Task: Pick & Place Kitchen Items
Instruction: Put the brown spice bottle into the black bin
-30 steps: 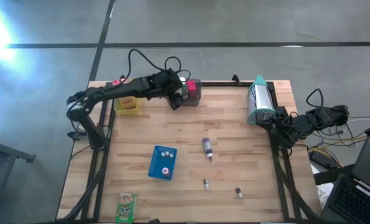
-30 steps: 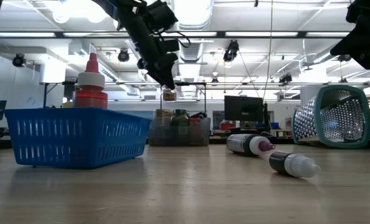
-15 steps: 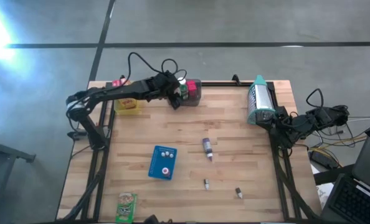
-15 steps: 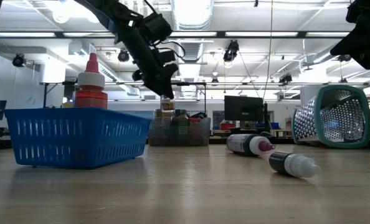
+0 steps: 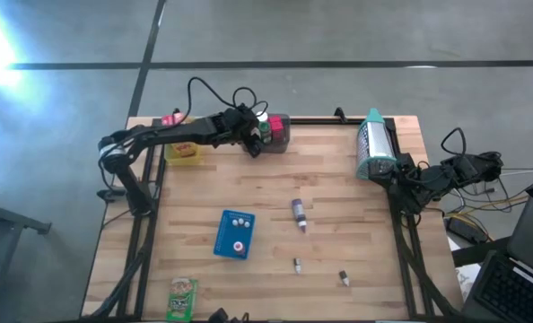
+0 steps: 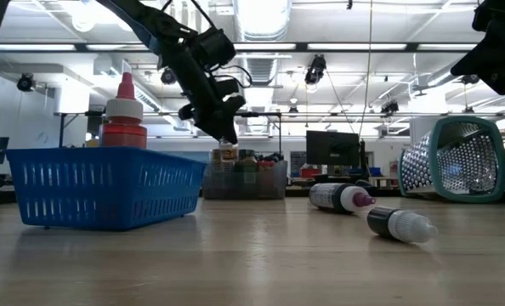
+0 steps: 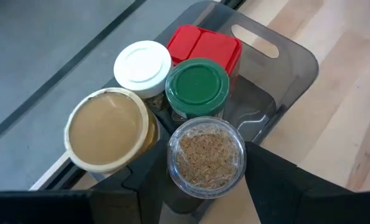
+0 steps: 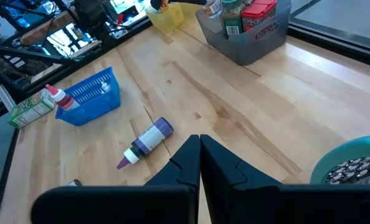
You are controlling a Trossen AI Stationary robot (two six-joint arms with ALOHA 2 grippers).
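Left hand (image 7: 207,186) grips unlabelled clear jar (image 7: 206,154).

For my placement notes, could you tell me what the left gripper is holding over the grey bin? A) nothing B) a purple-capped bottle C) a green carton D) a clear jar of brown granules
D: in the left wrist view the left gripper is closed around the clear jar of brown granules, above the grey bin.

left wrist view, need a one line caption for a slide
Left gripper holding a clear jar of brown grains over the grey bin, beside green-lidded, white-lidded and tan-lidded jars.
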